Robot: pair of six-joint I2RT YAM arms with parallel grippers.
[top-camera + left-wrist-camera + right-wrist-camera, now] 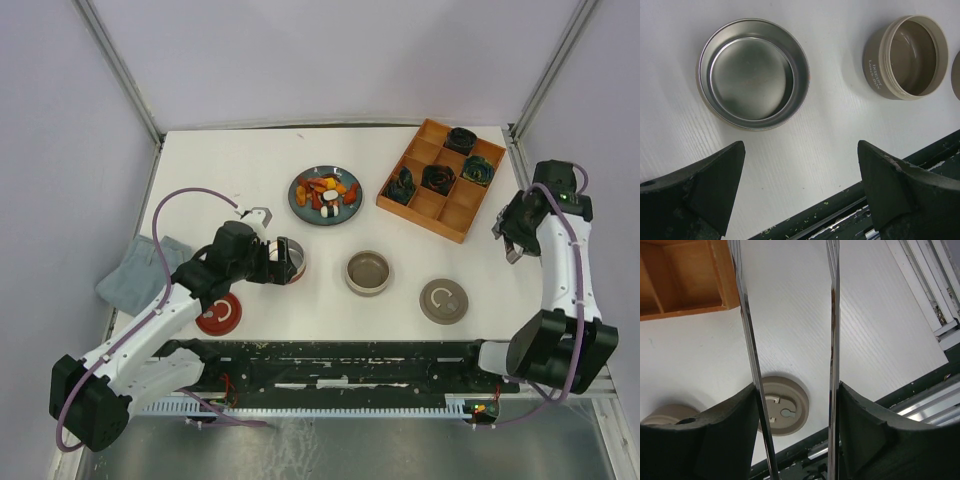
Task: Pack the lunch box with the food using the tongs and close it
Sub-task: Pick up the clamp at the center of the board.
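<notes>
Right wrist view: we see our right tool point(797, 410) pinching the tongs point(834, 340), one silver arm against each finger, near the surface's point(790, 315) right edge. Our left tool point(800, 175) hangs spread over a steel bowl point(754, 74). The food point(326, 192) lies on a plate point(296, 205) toward the far edge.

The food point(327, 192), at twelve o'clock on the white table point(230, 160), is showing orange, red, white and yellow against a blue-grey plate point(296, 200). The tongs point(833, 340) are gleaming silver. At two o'clock, dark green rosettes point(438, 178) are contrasting with an orange-brown tray point(452, 216); at eight o'clock, a lid point(218, 314) is showing red.
</notes>
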